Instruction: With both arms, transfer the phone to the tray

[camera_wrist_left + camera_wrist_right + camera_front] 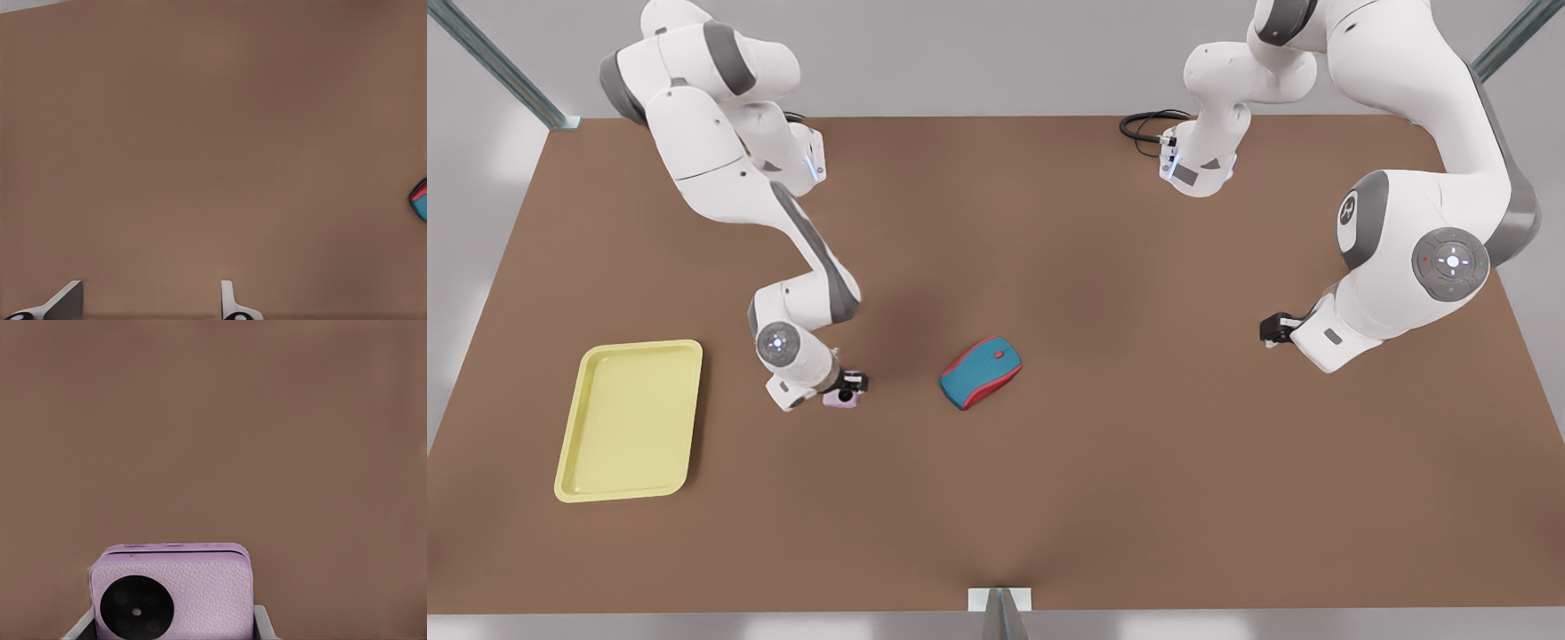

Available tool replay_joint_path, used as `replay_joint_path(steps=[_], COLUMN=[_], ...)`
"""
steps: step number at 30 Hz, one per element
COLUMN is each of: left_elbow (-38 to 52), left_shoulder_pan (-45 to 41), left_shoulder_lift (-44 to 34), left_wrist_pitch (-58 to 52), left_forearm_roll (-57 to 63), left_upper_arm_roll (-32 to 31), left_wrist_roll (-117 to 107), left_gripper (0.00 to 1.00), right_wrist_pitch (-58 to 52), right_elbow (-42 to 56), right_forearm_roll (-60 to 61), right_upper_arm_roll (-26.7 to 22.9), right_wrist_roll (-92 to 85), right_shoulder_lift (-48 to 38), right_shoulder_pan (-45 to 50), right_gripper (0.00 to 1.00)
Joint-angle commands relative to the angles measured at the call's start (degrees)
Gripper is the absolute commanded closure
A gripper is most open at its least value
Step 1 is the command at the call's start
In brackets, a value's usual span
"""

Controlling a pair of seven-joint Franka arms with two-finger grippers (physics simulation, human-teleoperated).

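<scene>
The pale pink phone [841, 400] is low over the brown table, right of the tray as the front view shows it. My right gripper [847, 388] is shut on it. In the right wrist view the phone [175, 590] fills the gap between the two fingers [264, 624], its black lens facing the camera. The pale yellow tray [630, 418] lies empty at the front view's left. My left gripper [1270, 331] hangs open at the front view's right, apart from the phone; its fingers [231, 303] stand wide over bare table.
A teal-and-red mouse [980, 372] lies between the two grippers, close to the phone's right in the front view; its edge [420, 200] also shows in the left wrist view. A black cable [1143, 124] lies at the table's far edge.
</scene>
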Motion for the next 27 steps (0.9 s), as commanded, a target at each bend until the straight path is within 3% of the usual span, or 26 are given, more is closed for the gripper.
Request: replay_joint_path(steps=[1, 10, 14, 17, 18, 19, 23, 27], left_elbow=[0.0, 0.0, 0.0, 0.0, 0.0, 0.0, 0.0, 0.1], left_shoulder_pan=[0.0, 0.0, 0.0, 0.0, 0.0, 0.0, -0.1, -0.2], left_shoulder_lift=[-0.1, -0.2, -0.7, -0.7, -0.6, -0.6, -0.7, -0.7], left_wrist_pitch=[0.0, -0.1, -0.4, -0.4, -0.2, -0.1, -0.1, 0.0], left_forearm_roll=[0.0, -0.1, -0.1, -0.1, -0.1, 0.0, 0.1, 0.5], left_upper_arm_roll=[0.0, 0.0, 0.0, 0.0, 0.0, 0.0, 0.0, -0.1], left_wrist_roll=[0.5, 0.4, 0.4, 0.4, 0.3, 0.3, 0.2, 0.1], left_gripper=[0.00, 0.00, 0.00, 0.00, 0.00, 0.00, 0.00, 0.00], right_wrist_pitch=[-1.2, -2.5, -2.7, -3.3, -3.3, -3.3, -3.4, -11.0], right_elbow=[-0.7, 0.4, 4.7, 4.8, 4.8, 4.8, 4.7, 4.9], right_forearm_roll=[-0.3, -0.3, -0.3, -0.3, -0.3, -0.3, -0.3, -0.4], right_upper_arm_roll=[-0.2, -4.9, -10.6, -10.7, -10.7, -10.8, -10.7, -9.7], right_wrist_roll=[-8.8, -49.0, -59.2, -60.4, -60.3, -60.2, -59.8, -59.1], right_shoulder_lift=[-1.1, 0.4, 2.4, 2.5, 2.6, 2.6, 1.6, -4.5], right_shoulder_pan=[-3.3, -25.3, -25.3, -25.5, -25.5, -25.5, -25.4, -25.0], right_gripper=[0.22, 0.21, 0.21, 0.21, 0.18, 0.00, 0.00, 0.00])
